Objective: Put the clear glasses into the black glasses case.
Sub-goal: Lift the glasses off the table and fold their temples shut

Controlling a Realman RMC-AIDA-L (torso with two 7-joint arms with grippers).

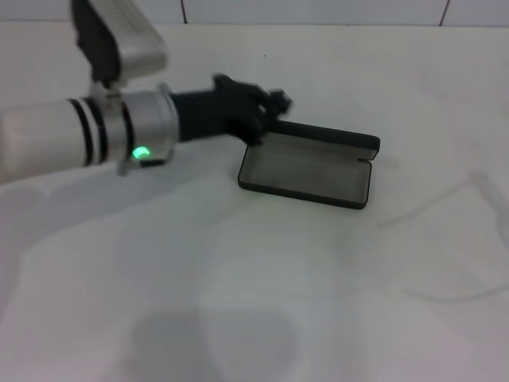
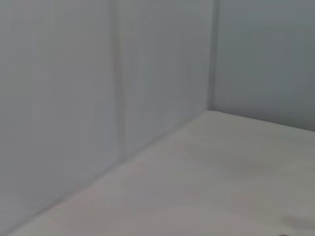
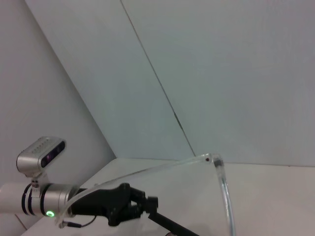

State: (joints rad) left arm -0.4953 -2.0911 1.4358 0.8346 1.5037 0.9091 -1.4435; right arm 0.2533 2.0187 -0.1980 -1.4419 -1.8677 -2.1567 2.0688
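The left gripper (image 1: 266, 111) is near the raised lid of the black glasses case (image 1: 306, 169), open mid-table; its jaw state I cannot tell. The clear glasses (image 3: 216, 172), apparently near the table's right edge, next need lowering into the grey lining.

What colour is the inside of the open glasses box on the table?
Grey, inside the black hinged hard glasses case; the head view shows it best.

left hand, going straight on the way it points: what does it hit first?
Likely the raised lid of the open black glasses case. The left hand points right at the lid's near end and looks about touching it already; depth is unclear.
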